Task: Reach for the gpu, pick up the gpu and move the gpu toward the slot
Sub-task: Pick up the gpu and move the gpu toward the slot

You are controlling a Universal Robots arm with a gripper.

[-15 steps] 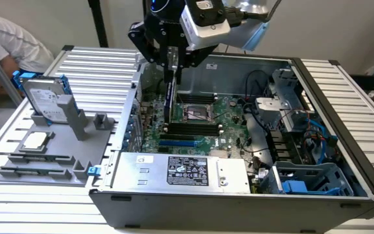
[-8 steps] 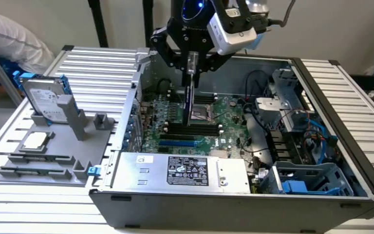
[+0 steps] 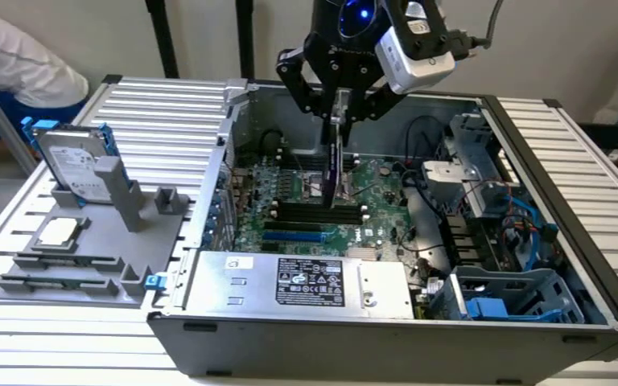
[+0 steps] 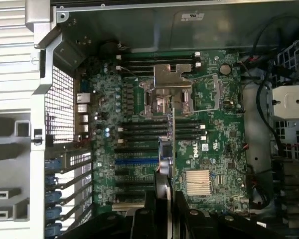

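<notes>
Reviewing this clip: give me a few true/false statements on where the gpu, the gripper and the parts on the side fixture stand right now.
1. The gripper holds the gpu edge-on above the motherboard. True.
2. The gpu lies flat on the grey fixture. False: it hangs upright inside the open computer case.
3. The hard drive with blue rails stands upright in the grey fixture at the exterior view's left. True.
4. The CPU chip is inside the case. False: it rests on the grey fixture outside it.
5. The gripper is open and empty. False: it is shut on the gpu.
</notes>
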